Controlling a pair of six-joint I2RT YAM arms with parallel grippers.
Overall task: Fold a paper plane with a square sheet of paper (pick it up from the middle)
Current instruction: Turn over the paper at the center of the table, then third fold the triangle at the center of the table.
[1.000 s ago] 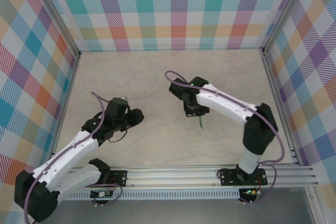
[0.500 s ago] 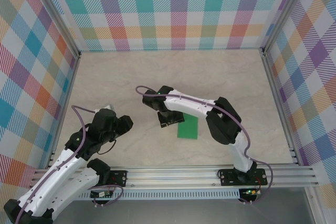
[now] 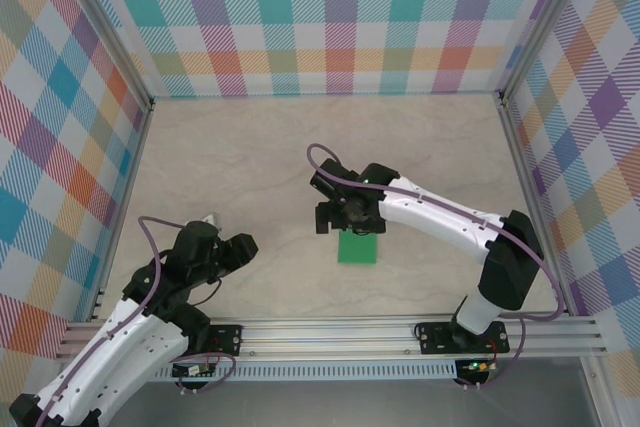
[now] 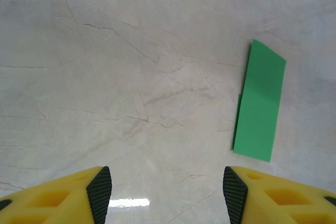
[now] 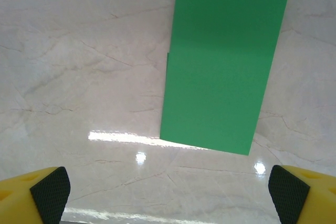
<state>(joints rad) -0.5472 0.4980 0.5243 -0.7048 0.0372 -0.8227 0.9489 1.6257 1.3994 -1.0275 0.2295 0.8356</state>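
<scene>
Right wrist: right gripper [image 5: 169,195] is hanging spread wide, grasping nothing; the square sheet of paper [image 5: 226,61], folded narrow, is lying flat on the worktop [image 5: 79,51] ahead. Left wrist: left gripper [image 4: 165,192] is gaping empty, paper off to its right.

Bright, even light, sharp focus — glare streaks on tabletop [image 5: 121,137]

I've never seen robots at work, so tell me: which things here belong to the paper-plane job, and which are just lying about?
Part of the job:
- paper, a green rectangle lying flat, not held
- right gripper, open, near the paper
- left gripper, open, farther off

Just there:
- table
- checked walls
- metal rail
</scene>
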